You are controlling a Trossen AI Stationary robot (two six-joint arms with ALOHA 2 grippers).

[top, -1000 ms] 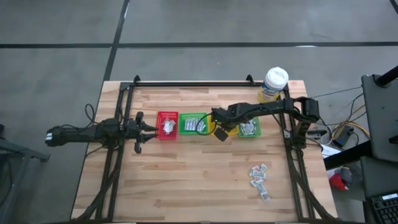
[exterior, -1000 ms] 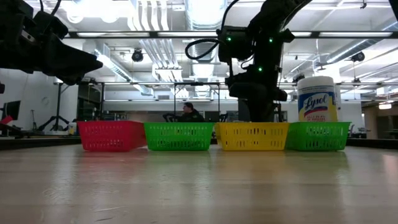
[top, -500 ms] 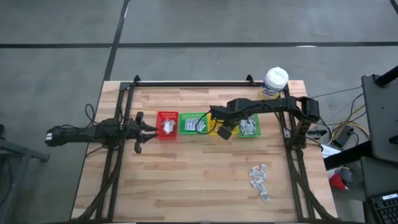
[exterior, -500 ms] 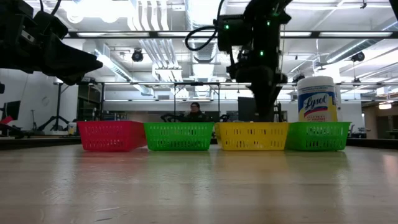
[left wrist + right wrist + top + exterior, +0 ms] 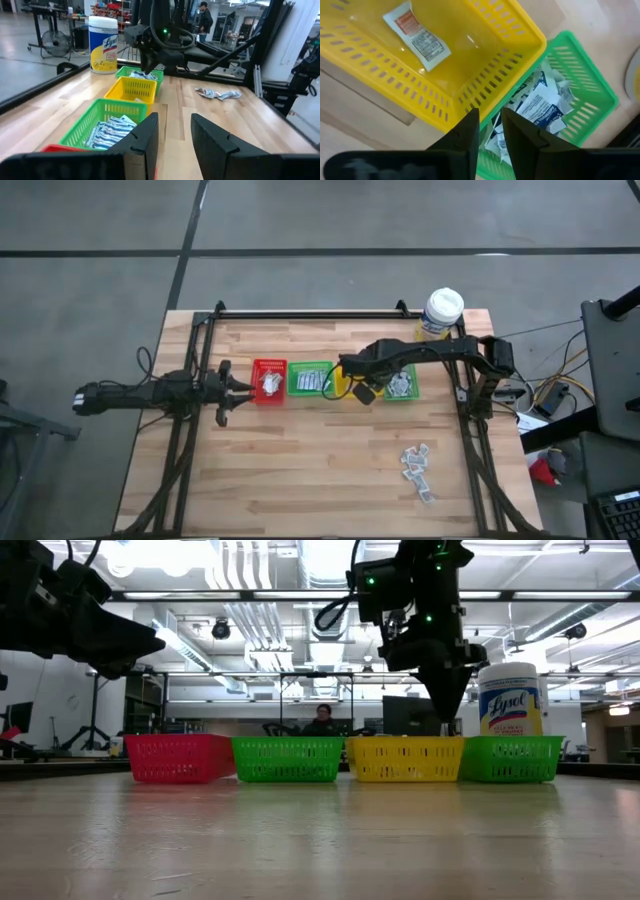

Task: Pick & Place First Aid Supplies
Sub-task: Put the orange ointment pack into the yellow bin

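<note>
Four small bins stand in a row: red (image 5: 269, 380), green (image 5: 310, 380), yellow (image 5: 470, 75) and a second green (image 5: 402, 385). Sachets lie in them; the yellow bin holds one white-red sachet (image 5: 417, 37), flat on its floor, and the right green bin holds white-blue ones (image 5: 542, 107). More first aid supplies (image 5: 418, 465) lie loose on the table at the near right. My right gripper (image 5: 490, 135) hangs over the edge between the yellow and right green bins, pointing down, open by a narrow gap with nothing in it. My left gripper (image 5: 175, 140) waits open at the table's left, level.
A yellow wipes tub with a white lid (image 5: 441, 313) stands behind the right green bin at the far right. Bare wood lies in front of the bins toward the near edge. A person (image 5: 322, 720) shows in the room beyond the table.
My right gripper has risen out of the yellow bin until it stands clear above the bins' rims. It has drifted a little toward the table's right edge, and its fingers have tipped and turned.
</note>
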